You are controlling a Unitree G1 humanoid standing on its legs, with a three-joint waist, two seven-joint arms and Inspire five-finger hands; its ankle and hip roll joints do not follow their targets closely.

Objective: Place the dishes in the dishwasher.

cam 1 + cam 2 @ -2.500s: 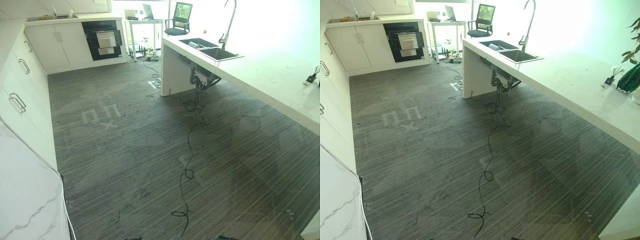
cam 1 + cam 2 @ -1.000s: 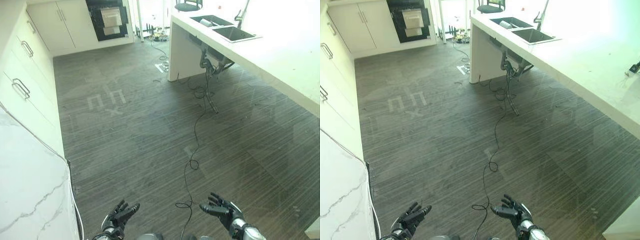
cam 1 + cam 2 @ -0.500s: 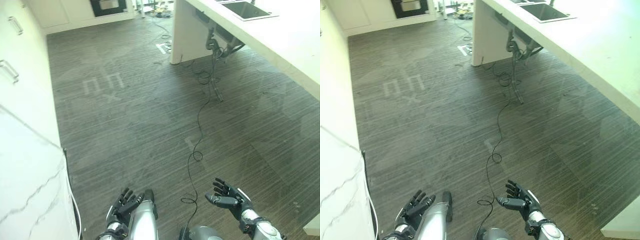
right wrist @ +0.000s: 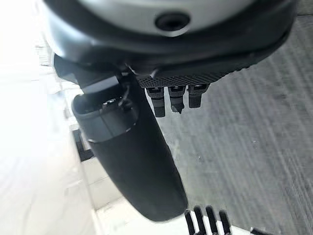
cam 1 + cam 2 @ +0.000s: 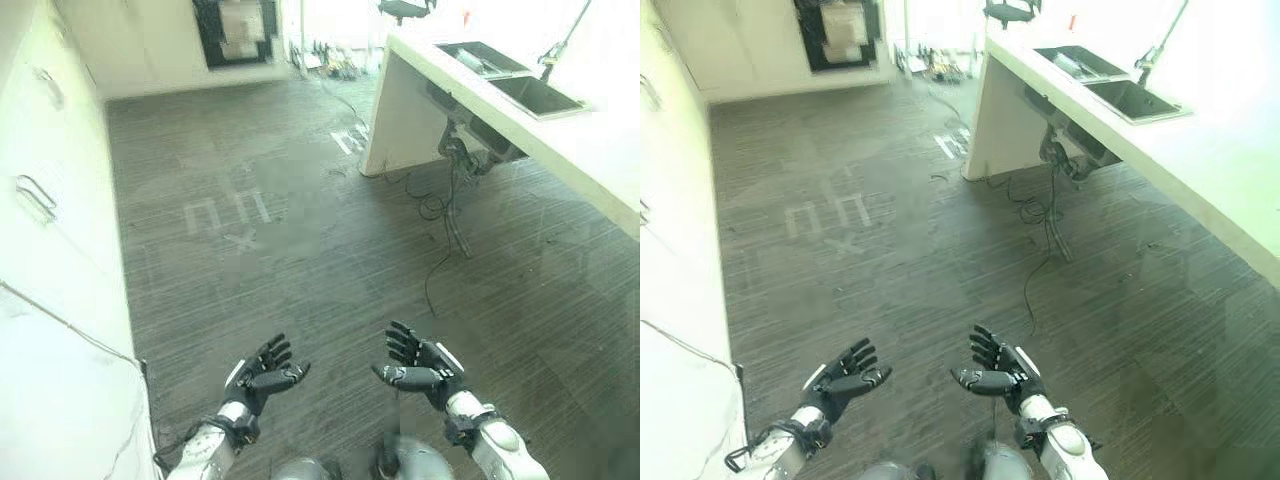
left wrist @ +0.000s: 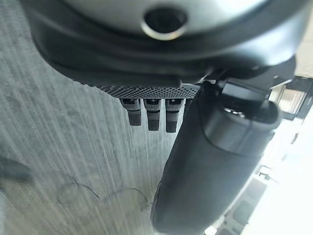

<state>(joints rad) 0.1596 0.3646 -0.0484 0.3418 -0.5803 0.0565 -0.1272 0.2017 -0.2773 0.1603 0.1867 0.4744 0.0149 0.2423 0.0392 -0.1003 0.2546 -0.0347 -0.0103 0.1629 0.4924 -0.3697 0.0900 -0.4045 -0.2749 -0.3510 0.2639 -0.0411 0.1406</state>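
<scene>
Dark striped floor (image 5: 300, 260), with pale marks (image 5: 228, 215) near its middle. A black cable (image 5: 440, 250) trails across it from under the white worktop (image 5: 600, 160) on the right. The worktop holds a double sink (image 5: 510, 78) with a tap (image 5: 565, 45) beside it.

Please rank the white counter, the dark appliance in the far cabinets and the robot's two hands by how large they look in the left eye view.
1. White counter, clearly largest.
2. Dark appliance, far off, so its real size is unsure.
3. Left hand and right hand: they look alike, both open with fingers spread, near the camera.
</scene>
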